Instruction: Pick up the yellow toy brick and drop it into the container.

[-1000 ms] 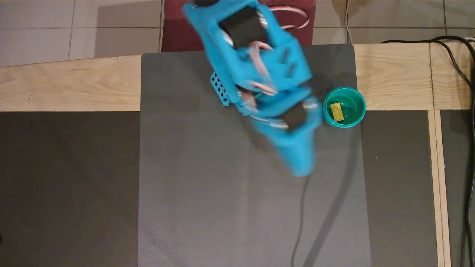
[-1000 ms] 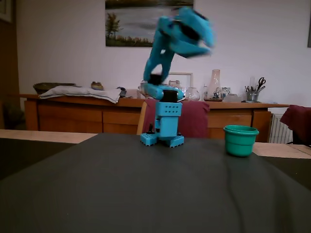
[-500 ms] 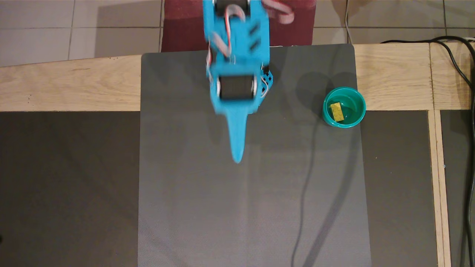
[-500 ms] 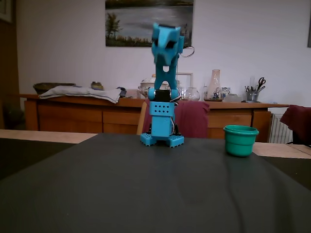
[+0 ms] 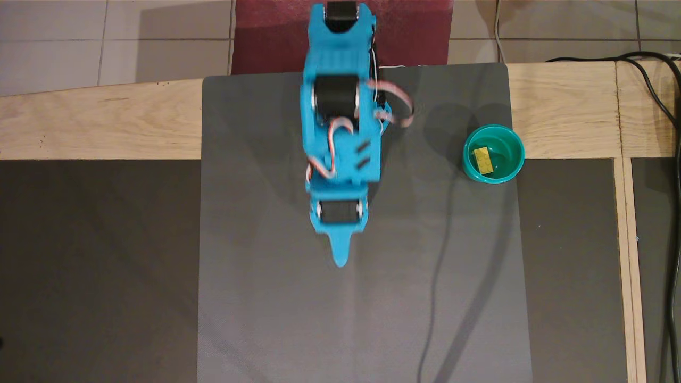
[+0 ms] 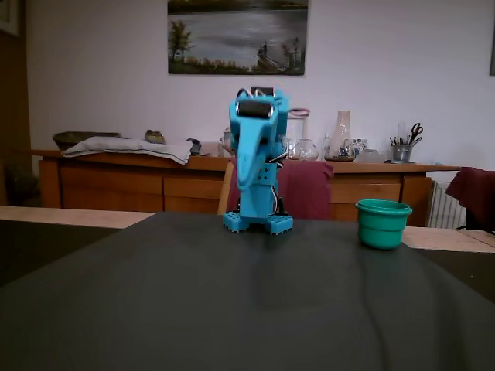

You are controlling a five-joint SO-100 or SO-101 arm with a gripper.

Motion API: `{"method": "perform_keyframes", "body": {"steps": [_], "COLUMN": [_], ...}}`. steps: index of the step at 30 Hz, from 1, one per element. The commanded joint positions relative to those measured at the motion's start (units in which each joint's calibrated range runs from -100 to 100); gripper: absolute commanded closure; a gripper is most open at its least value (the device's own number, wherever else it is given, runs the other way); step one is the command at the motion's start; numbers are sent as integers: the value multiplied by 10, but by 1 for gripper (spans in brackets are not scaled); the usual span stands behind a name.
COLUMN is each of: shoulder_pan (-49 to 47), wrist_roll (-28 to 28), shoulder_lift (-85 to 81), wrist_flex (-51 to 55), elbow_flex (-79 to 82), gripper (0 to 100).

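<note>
desk [image 5: 564, 111] w/ grey mat [image 5: 266, 298] looks fine. arm [image 5: 340, 133] is folded mid-mat, well apart from the container [image 5: 515, 169], so i see little risk; only a wide swing could tip the cup. pincer [image 5: 340, 255] looks clenched, holding nothing. yellow toy brick [image 5: 483, 160] lies inside the cup, studs up, small, glossy.

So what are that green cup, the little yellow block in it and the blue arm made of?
The cup looks like glossy plastic: its inside shines. The block seems hard plastic, though it is too small to see clearly. The arm looks like matte blue plastic, perhaps printed, with black motor blocks set into it.
</note>
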Motion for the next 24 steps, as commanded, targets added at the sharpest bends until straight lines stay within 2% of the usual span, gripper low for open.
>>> {"method": "perform_keyframes", "body": {"steps": [1, 3, 24], "shoulder_pan": [12, 16, 18], "wrist_roll": [11, 19, 20], "shoulder_lift": [-3, -1, -1], "wrist_flex": [-66, -102, -74], "elbow_flex": [60, 107, 110], "gripper": [100, 100, 100]}}
